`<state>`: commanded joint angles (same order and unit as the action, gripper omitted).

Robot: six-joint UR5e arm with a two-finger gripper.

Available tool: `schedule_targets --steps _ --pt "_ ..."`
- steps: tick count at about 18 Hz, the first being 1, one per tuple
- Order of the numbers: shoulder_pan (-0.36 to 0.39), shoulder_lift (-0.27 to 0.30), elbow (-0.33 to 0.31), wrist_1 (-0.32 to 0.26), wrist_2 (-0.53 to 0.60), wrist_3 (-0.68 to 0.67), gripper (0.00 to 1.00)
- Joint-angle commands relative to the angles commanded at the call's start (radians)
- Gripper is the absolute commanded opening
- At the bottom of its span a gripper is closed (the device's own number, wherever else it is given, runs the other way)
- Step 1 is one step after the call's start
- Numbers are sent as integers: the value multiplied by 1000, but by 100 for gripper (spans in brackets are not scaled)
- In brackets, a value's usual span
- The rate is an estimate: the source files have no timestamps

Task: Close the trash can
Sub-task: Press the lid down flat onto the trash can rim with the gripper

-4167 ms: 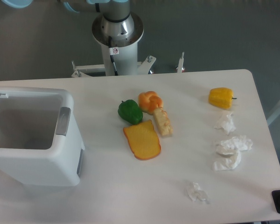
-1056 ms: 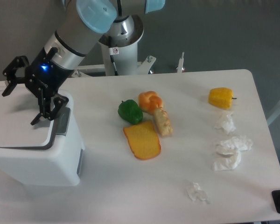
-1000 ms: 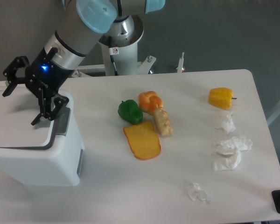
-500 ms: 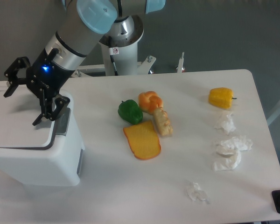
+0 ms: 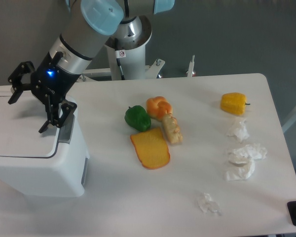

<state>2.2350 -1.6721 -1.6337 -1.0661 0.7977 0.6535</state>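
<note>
Jaws spread wide apart, the black two-finger gripper (image 5: 25,109) holds nothing. It hangs just above the flat white lid (image 5: 19,131) of the big white boxy plastic trash can (image 5: 37,165). One black finger (image 5: 15,83) points out on the far left side and the other finger (image 5: 53,118) reaches down near the grey latch tab (image 5: 67,129) on the right edge of the can. I cannot tell if that finger touches the can. A small blue light glows on the gripper body.

The trash can sits at the left end of the white table (image 5: 187,197), and its lid lies flat and shut on top.

Near the middle of the table is a group of play food. A green pepper (image 5: 137,118) lies just beside an orange bread roll (image 5: 159,107). A pale yellow stick of bread (image 5: 171,129) touches the roll and a flat orange slice (image 5: 150,148) lies nearer to us.

At the far right is a yellow pepper (image 5: 234,103). Nearer than it lie some crumpled white paper balls (image 5: 244,159), and one more small paper ball (image 5: 207,203) sits apart, close to the near edge.

The silver and blue robot arm (image 5: 84,29) comes down from its round base (image 5: 124,30) behind the table.
</note>
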Motion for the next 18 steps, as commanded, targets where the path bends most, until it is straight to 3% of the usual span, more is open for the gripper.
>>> schedule_targets --steps 18 --pt "-2 11 -26 0 5 18 100"
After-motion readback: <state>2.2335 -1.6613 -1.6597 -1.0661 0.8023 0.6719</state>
